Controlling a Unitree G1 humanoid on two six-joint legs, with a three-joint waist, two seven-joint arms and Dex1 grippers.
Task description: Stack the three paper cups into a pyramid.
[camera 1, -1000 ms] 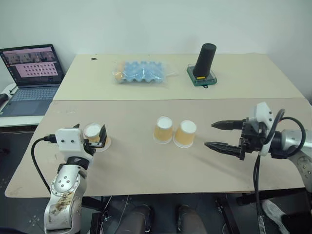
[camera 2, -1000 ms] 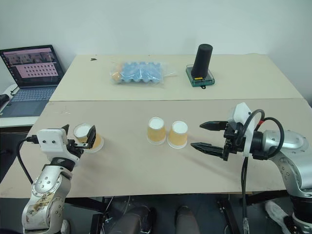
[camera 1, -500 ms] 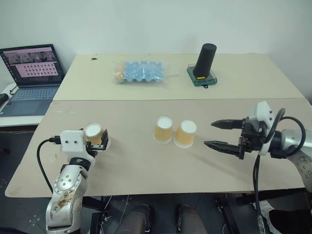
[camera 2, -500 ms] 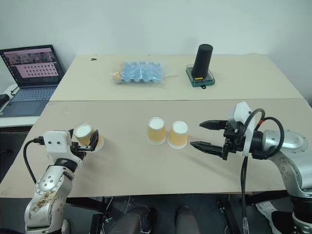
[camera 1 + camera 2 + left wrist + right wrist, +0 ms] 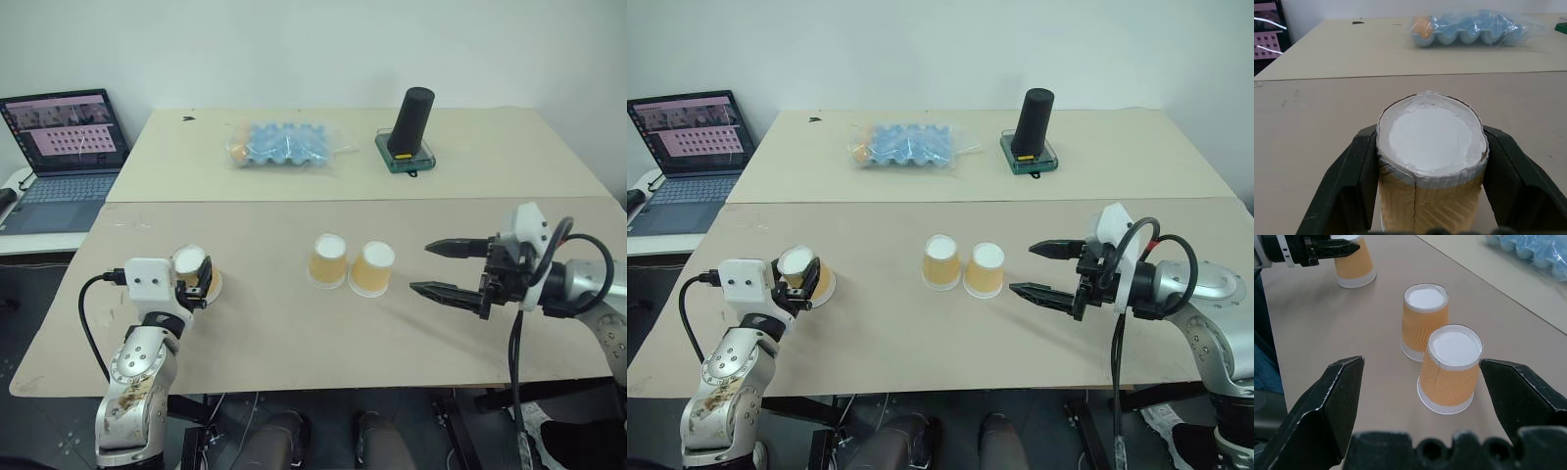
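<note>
Three orange-tan paper cups stand upside down on the tan table (image 5: 274, 333). Two of them (image 5: 327, 260) (image 5: 371, 268) sit side by side near the middle, almost touching. The third cup (image 5: 194, 271) is at the left, and my left gripper (image 5: 196, 282) is shut on it, its black fingers (image 5: 1347, 181) pressing both sides of the cup (image 5: 1431, 171), which stands on the table. My right gripper (image 5: 449, 270) hangs open to the right of the pair, fingers pointing at them, a short gap away.
On the far table lie a blue egg tray in plastic (image 5: 284, 144) and a tall black cylinder (image 5: 410, 121) on a green base. A laptop (image 5: 64, 157) sits at the far left. A seam runs between the two tabletops.
My left gripper's fingers have closed from open onto the left cup. The right gripper has stayed where it was.
</note>
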